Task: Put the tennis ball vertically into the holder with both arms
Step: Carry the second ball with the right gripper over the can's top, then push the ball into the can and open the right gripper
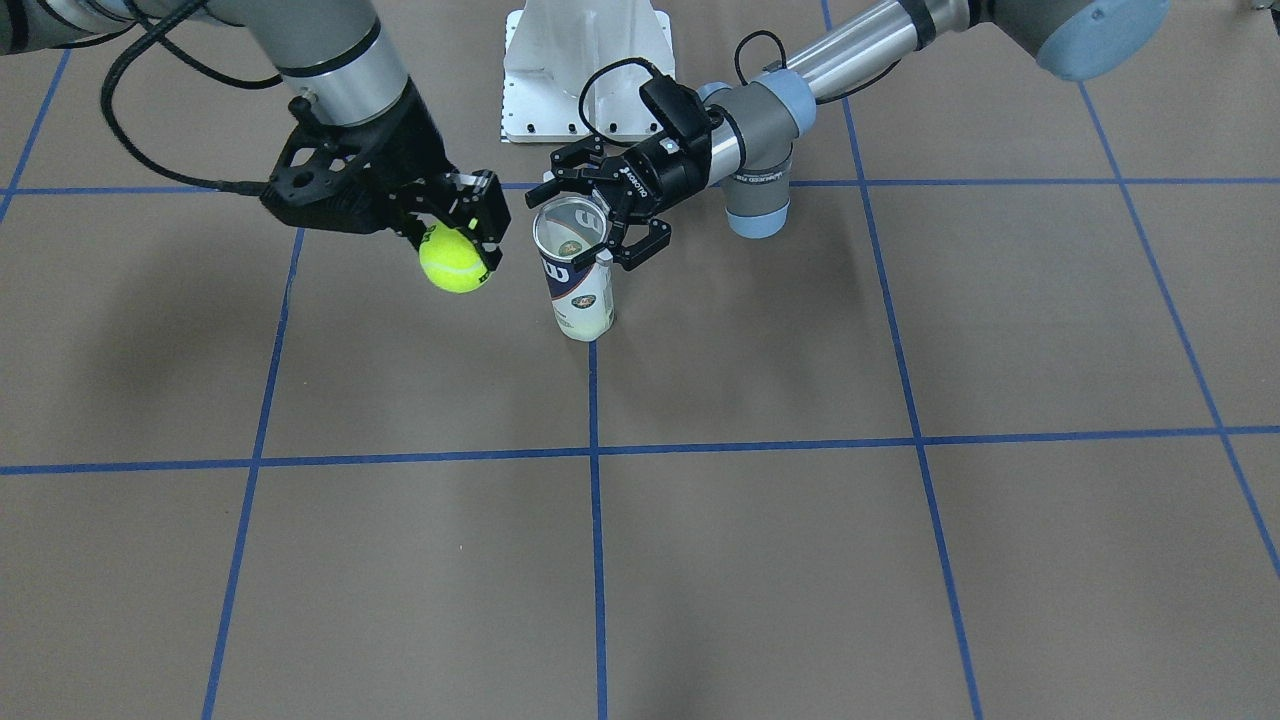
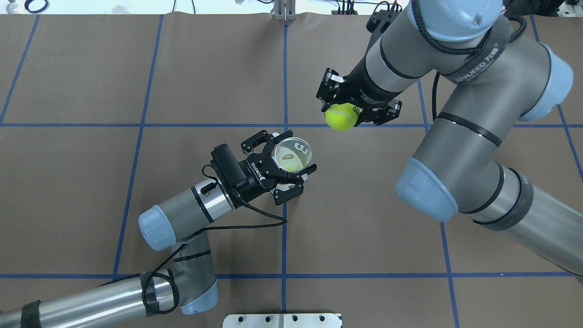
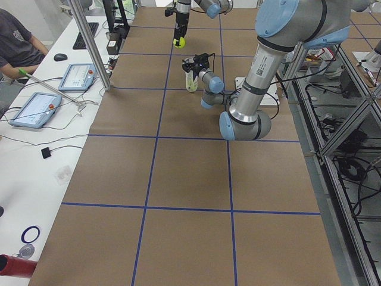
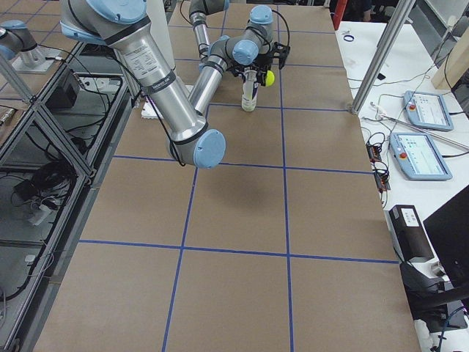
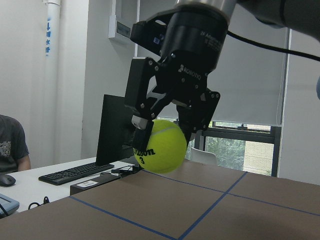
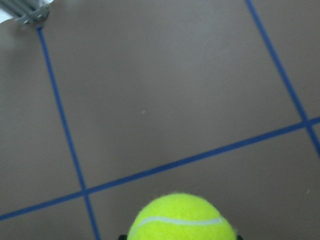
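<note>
Bracing the can while the ball is hanging off to its side

Standing upright on the table (image 1: 800, 560), the holder (image 1: 580, 290) is presenting its open mouth straight up, its base sitting on a blue tape line (image 1: 597, 420). The left gripper (image 2: 294, 157) is reaching in from the side and clasping the holder just under the rim, closing on it from both flanks. That grip looks to be serving as a brace, since a tall, light plastic tube is likely to tip or skate when something is being pushed down into it.

The right gripper (image 2: 347, 111) is pointing downwards and pinching the tennis ball (image 1: 452, 258) between its two fingers (image 5: 143, 131), with the lower part of the ball hanging free beneath them. That is probably deliberate: the exposed underside is what is going to enter the mouth first, before the gripper is meeting the rim. The ball is hanging clear of the table, near the holder but apart from it, off to the robot's right and not yet above the opening.

The step in hand appears to be the carry across. The mouth is looking only slightly wider than the ball, so the right arm is going to need to be centring it closely over the rim before lowering
</note>
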Available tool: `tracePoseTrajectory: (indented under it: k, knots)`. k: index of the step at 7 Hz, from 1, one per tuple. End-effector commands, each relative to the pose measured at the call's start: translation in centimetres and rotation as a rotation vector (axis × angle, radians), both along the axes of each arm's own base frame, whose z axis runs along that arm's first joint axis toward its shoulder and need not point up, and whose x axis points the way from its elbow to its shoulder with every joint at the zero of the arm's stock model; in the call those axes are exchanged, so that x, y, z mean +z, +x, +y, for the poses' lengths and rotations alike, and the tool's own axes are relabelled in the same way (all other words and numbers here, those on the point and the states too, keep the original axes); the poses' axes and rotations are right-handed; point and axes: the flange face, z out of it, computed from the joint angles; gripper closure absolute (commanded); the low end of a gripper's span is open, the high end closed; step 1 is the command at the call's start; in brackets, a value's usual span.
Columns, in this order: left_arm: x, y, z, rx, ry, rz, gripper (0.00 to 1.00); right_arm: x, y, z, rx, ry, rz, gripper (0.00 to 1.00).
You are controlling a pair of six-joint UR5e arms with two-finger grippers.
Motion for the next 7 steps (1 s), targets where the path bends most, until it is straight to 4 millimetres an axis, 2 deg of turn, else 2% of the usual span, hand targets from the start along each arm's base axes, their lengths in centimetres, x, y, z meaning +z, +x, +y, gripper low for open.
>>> tracePoseTrajectory:
  k: [1,2,5,6,7]
  knots:
    - [0.0,0.1,0.1,0.003,0.000,0.000,0.05,-2.8,-3.2,2.6,-0.054,0.000,-0.032,1.00]
    - [0.0,0.1,0.1,0.003,0.000,0.000,0.05,-2.4,-3.8,2.6,-0.062,-0.006,-0.024,1.00]
    - [-0.1,0.1,0.1,0.003,0.001,0.001,0.05,-3.8,-5.1,3.1,-0.082,0.008,-0.033,1.00]
    - [-0.1,0.1,0.1,0.003,0.001,0.001,0.05,-3.7,-5.2,3.2,-0.084,0.007,-0.032,0.59]
    - [-0.2,0.1,0.1,0.002,0.000,0.003,0.05,-3.6,-5.1,3.1,-0.080,0.007,-0.030,0.01]
